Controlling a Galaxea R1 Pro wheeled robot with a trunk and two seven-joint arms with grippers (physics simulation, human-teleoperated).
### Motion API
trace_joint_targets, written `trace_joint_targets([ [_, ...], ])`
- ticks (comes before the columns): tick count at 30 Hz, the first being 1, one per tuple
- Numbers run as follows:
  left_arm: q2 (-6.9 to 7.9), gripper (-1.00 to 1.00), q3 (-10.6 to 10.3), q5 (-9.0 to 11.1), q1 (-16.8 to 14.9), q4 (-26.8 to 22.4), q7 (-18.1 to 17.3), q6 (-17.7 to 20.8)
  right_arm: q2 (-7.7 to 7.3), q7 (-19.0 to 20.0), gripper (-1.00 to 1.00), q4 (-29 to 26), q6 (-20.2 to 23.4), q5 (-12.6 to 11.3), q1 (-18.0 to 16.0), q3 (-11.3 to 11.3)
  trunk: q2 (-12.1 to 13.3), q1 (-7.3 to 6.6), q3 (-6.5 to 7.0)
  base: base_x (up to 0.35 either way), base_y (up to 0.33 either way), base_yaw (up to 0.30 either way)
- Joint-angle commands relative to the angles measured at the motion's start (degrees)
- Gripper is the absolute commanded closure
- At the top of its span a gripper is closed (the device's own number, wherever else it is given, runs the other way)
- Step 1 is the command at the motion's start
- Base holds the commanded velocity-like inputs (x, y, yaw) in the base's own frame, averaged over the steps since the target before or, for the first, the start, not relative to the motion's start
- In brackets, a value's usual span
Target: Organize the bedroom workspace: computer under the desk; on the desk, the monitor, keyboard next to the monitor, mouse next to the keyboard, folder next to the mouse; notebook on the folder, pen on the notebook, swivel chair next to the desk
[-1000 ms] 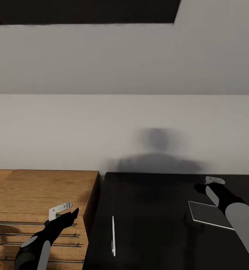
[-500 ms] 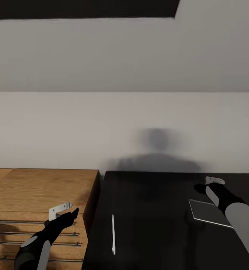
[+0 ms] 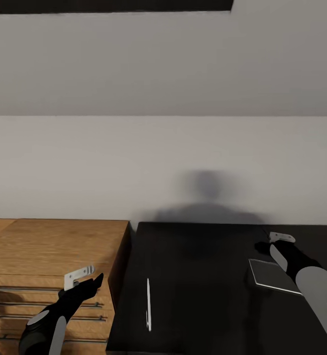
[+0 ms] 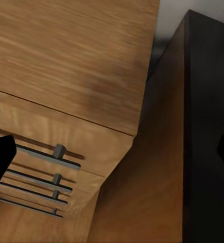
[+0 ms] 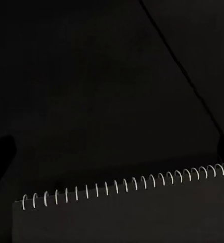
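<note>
The notebook [image 3: 273, 276] is lying flat on the black surface [image 3: 198, 276] just under the right hand [image 3: 280, 237], whose fingers are showing spread, spiral edge crosswise.

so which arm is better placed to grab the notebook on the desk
Probably the right. The right gripper hangs over the black desk just beyond the notebook, whose spiral binding shows in the right wrist view. The left gripper is over the wooden dresser, farther away.
</note>
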Motion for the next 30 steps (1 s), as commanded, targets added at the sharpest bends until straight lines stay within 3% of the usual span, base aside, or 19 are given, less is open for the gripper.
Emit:
trace_joint_targets([
  [1, -0.06, -1.0, 0.2, 0.3, -0.1, -0.1, -0.2, 0.4, -0.05, -0.4, -1.0, -0.1, 0.3, -0.6, 0.0, 0.5, -0.5, 0.23, -0.25, 0.0, 0.0, 0.0],
  [27, -0.1, -1.0, 0.2, 0.3, -0.1, -0.1, -0.2, 0.4, -0.16, -0.7, -1.0, 0.2, 0.2, -0.2, 0.0, 0.7, -10.9, 5.94, -4.92, 0.0, 0.0, 0.0],
  [30, -0.11, -1.0, 0.2, 0.3, -0.1, 0.0, -0.2, 0.4, -0.13, -0.7, -1.0, 0.2, 0.2, -0.2, 0.0, 0.7, -10.9, 5.94, -4.92, 0.0, 0.0, 0.0],
])
